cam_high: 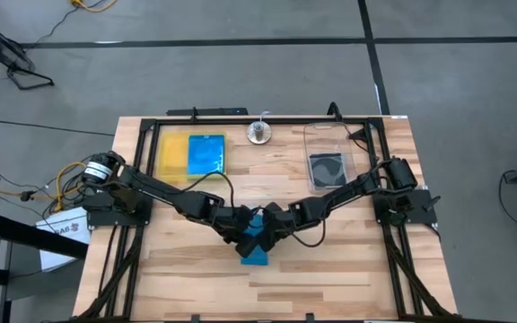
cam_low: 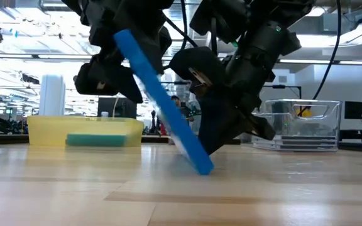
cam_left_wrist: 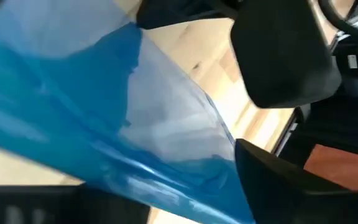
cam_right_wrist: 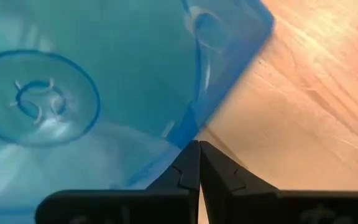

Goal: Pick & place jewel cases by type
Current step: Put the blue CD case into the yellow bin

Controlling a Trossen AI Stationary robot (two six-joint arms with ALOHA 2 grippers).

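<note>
The desk [cam_high: 330, 269] carries the yellow tray [cam_high: 170, 154] near its far left corner, with one blue jewel case [cam_high: 206, 153] lying in it, and the clear tub [cam_high: 335, 144] toward the far right, holding a black one [cam_high: 327, 168]. Near the middle, toward the front edge, a second blue jewel case [cam_low: 162, 100] stands tilted on one corner. The left gripper [cam_high: 240, 235] has its fingers spread around the upper edge; I cannot tell if they pinch it. The right gripper [cam_right_wrist: 199, 163], fingers pressed together, props it from below. The case looks light, stiff, slippery and easy to crack, so hold it by opposite edges.
</note>
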